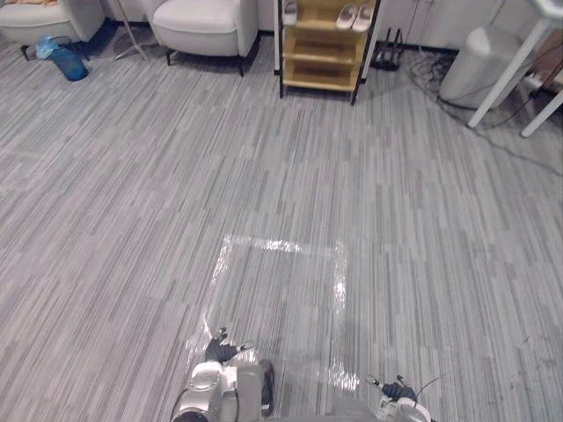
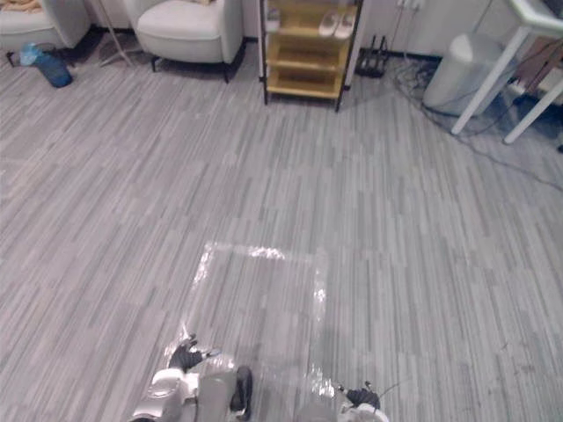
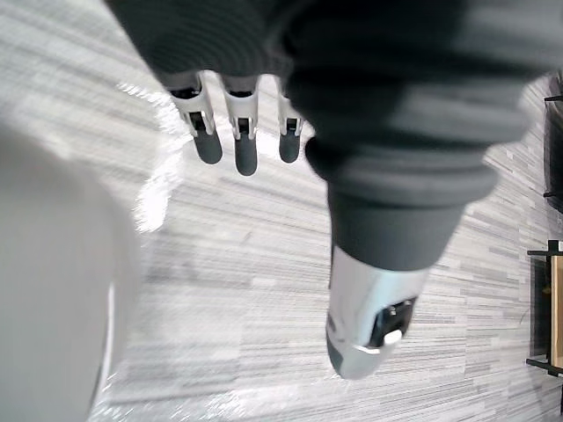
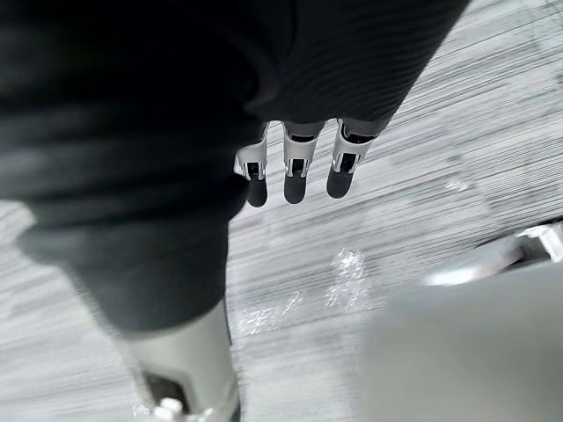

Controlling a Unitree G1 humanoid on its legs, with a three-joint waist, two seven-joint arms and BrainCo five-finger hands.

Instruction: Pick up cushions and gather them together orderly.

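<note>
Floor (image 1: 132,220) is grey striped plank-pattern and runs across the whole frame. A square of clear glossy tape (image 1: 273,245) is stuck to it at lower centre and catches glare along its top and right edges. All furniture sits along the top edge: 2 pale armchairs (image 1: 207,22) at upper left, a blue bin (image 1: 63,58) on the floor beside them, and a wooden shelf unit (image 1: 321,53) at top centre with a pair of light slippers (image 1: 354,16) on its upper level. At upper right are a grey bin (image 1: 479,66), white table legs (image 1: 515,66) and loose cables (image 1: 422,66). There is a wide stretch of floor between that row and the hands. Left hand (image 3: 244,132) is at lower left of the eye views over the tape square's corner, fingers straight and slack, thumb out, holding nothing. Right hand (image 4: 295,171) is at the bottom edge right of centre, in the same state with nothing in it. Cushions: a tan item (image 2: 18,4) lies on the far-left armchair at the top-left corner, too cropped to tell whether it is 1.
</note>
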